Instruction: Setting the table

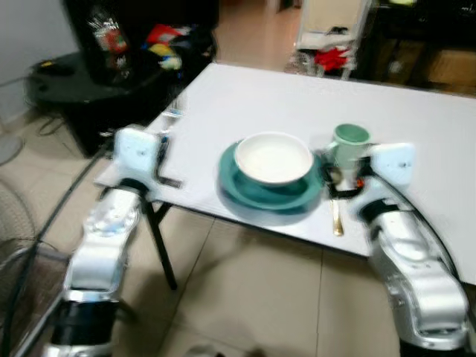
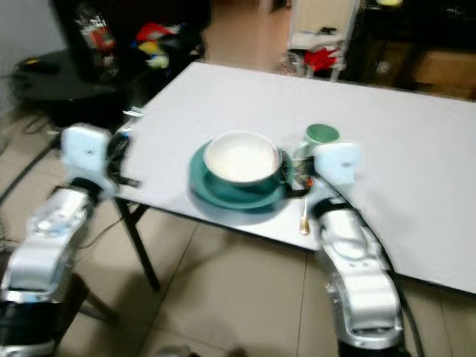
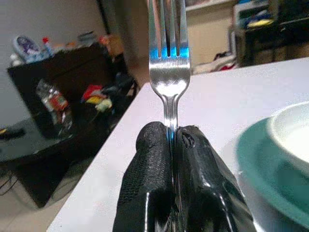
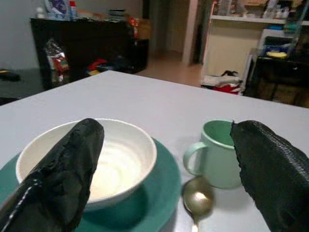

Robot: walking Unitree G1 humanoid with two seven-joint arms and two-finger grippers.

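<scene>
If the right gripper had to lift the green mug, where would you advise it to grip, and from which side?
Probably the mug body, approached from the table's near edge. It stands upright beside the teal plate, handle turned toward the bowl, so its far-from-plate flank is free. The open right gripper should straddle the cylinder, clearing the spoon lying in front.
</scene>
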